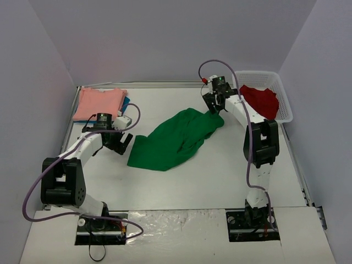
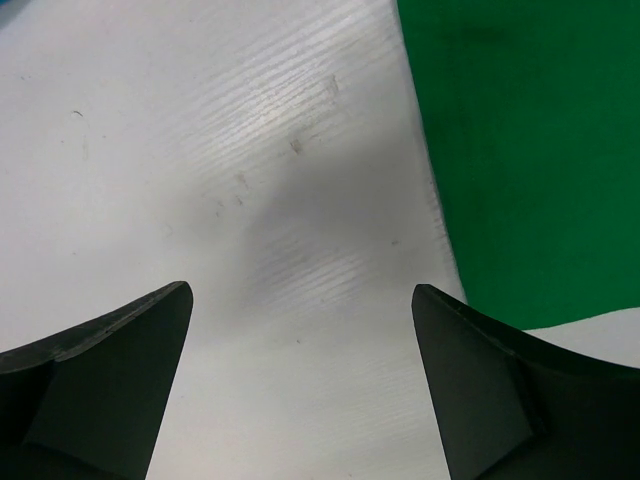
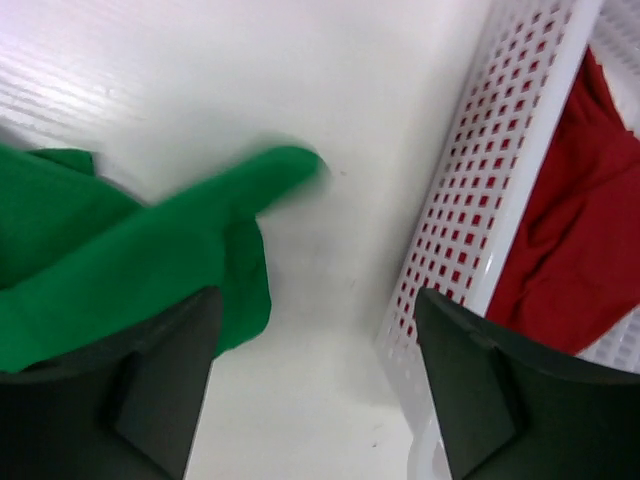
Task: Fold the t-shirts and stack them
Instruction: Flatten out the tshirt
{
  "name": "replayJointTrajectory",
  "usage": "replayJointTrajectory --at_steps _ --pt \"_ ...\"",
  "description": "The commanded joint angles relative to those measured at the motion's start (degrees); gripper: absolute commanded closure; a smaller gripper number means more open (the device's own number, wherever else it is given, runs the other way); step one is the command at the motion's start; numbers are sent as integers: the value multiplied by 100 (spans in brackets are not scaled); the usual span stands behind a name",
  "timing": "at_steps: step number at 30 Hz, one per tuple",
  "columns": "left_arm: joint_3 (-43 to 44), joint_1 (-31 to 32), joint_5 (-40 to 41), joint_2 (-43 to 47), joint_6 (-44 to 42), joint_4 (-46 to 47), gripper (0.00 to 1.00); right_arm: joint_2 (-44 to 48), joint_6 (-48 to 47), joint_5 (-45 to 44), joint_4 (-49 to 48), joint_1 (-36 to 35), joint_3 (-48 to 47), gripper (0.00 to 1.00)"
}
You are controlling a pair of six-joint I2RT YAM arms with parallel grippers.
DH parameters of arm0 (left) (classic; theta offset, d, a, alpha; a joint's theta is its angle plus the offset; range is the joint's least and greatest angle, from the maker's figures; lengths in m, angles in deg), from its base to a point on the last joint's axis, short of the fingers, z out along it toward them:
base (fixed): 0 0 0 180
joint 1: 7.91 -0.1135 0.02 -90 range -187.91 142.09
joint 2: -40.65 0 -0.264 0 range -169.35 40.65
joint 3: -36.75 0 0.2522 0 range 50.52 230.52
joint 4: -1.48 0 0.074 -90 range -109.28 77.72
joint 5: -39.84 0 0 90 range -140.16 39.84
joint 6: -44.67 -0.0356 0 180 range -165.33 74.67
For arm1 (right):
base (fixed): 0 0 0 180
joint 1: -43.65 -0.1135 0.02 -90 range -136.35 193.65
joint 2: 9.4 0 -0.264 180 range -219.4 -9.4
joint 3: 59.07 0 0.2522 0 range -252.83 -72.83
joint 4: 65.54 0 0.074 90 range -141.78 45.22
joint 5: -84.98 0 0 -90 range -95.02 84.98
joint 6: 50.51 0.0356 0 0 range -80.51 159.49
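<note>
One green t-shirt (image 1: 176, 140) lies diagonally, near-left to far-right; left gripper (image 2: 300, 295) and right gripper (image 3: 318, 300) both spread wide.

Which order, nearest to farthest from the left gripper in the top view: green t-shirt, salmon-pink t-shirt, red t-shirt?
Measured from the left gripper:
1. Green t-shirt, just to its right, mid-table.
2. Salmon-pink t-shirt, beyond it, in the far-left corner.
3. Red t-shirt, in the basket at far right.
</note>
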Motion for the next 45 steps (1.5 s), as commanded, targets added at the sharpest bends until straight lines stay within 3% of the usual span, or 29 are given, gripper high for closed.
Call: replayJointTrajectory --at_steps 1,3,12,20,24,37,41,45 --pt "-43 67 -69 204 -152 -37 9 201 37 -225 -67 -9 -37 18" --pt "-69 145 -201 257 -214 -99 9 428 -7 -199 -67 0 95 14" --pt "-420 989 -483 635 -855 -319 10 1563 -60 355 170 8 1001 12" --pt "-596 1288 -334 398 -988 -345 27 2257 -42 487 293 0 1712 12" --pt "-693 1376 -298 406 -1067 -336 31 2372 -7 592 293 8 2046 12" --pt "-544 1675 -131 -103 -1410 -732 33 2258 64 584 293 8 2135 11" --pt "-456 1693 -79 -419 -1436 -784 38 2267 55 575 293 8 2196 11" --pt "-342 1710 -78 -648 -1445 -837 49 2293 37 592 293 8 2249 11"
